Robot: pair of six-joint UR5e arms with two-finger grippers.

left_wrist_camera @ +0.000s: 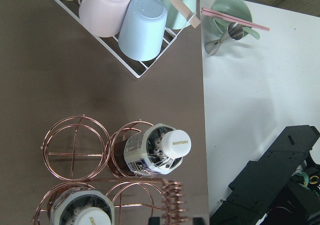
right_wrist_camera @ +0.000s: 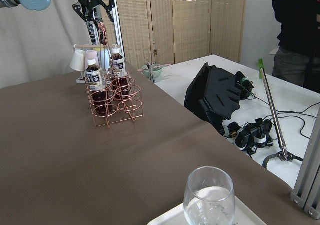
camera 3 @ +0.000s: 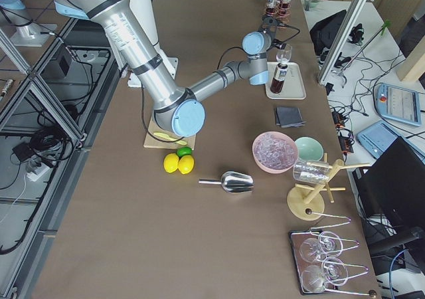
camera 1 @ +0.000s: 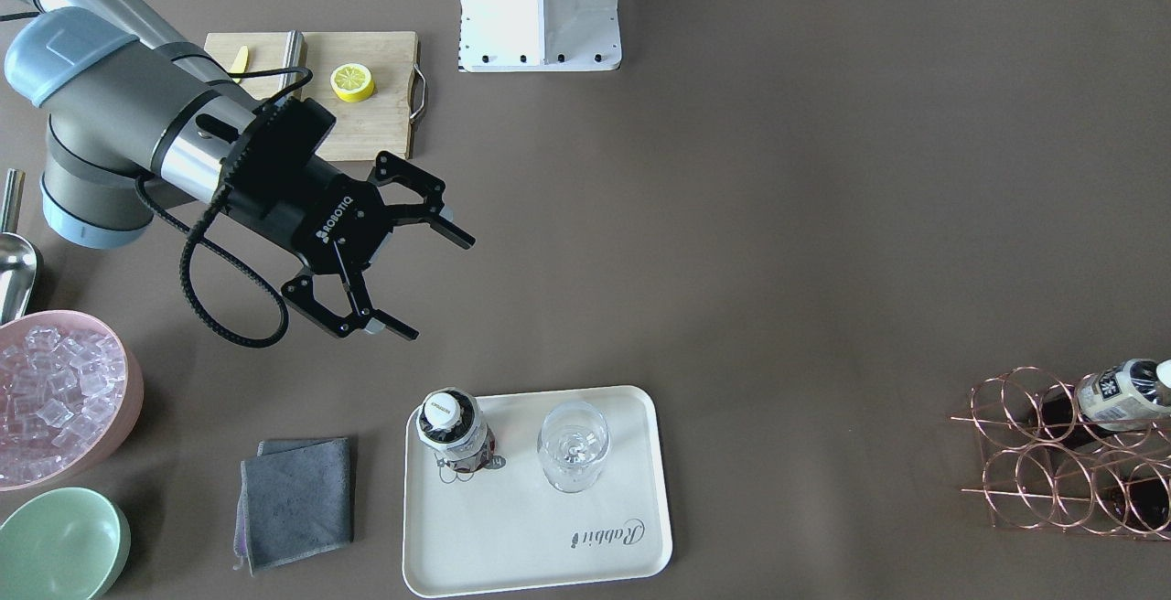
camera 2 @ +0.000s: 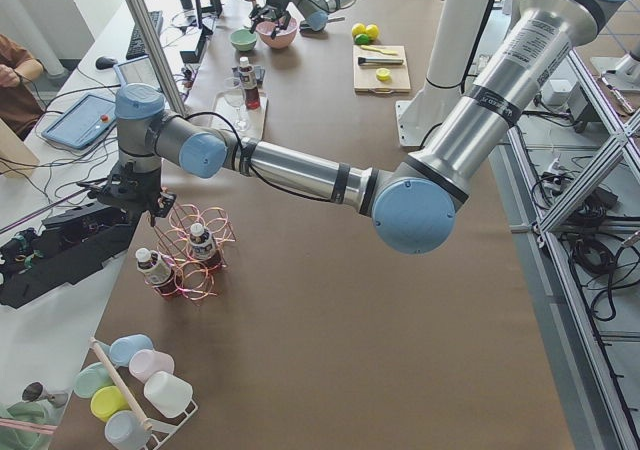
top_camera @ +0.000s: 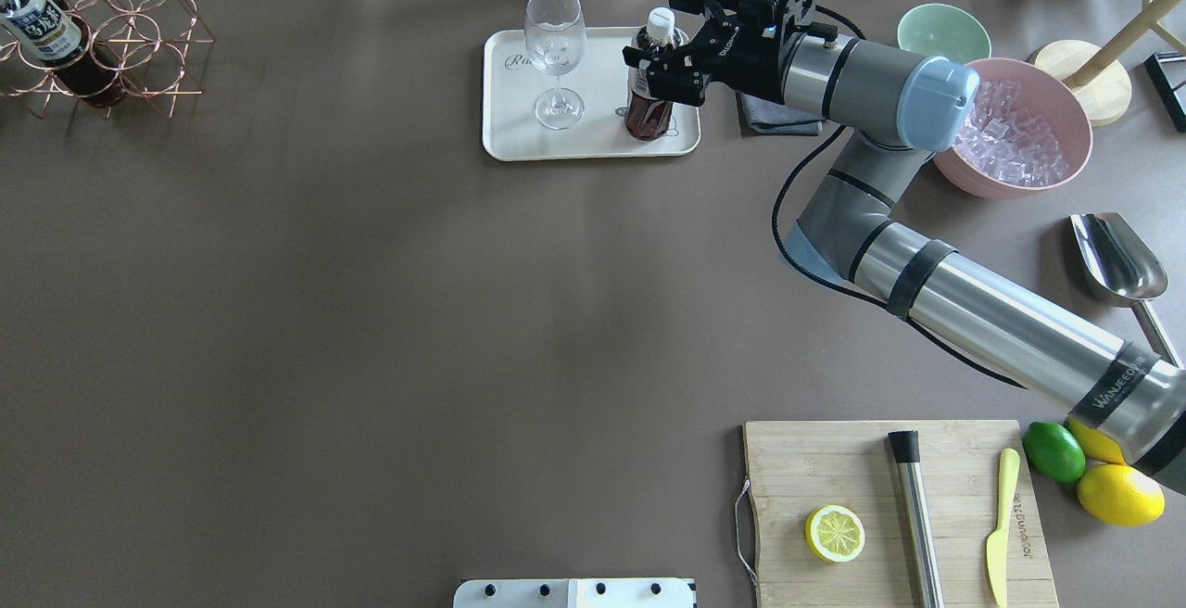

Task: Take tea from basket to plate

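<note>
One tea bottle stands upright on the cream plate, next to a wine glass. My right gripper is open and empty. It hangs above the table, just behind the plate and apart from the bottle; in the overhead view it overlaps the bottle. The copper basket holds two more tea bottles. My left gripper is open above the basket, its fingertips on either side of the handle's coil.
A grey cloth, a pink bowl of ice and a green bowl lie beside the plate. A cutting board with a lemon half sits behind my right arm. A rack of cups stands beyond the basket.
</note>
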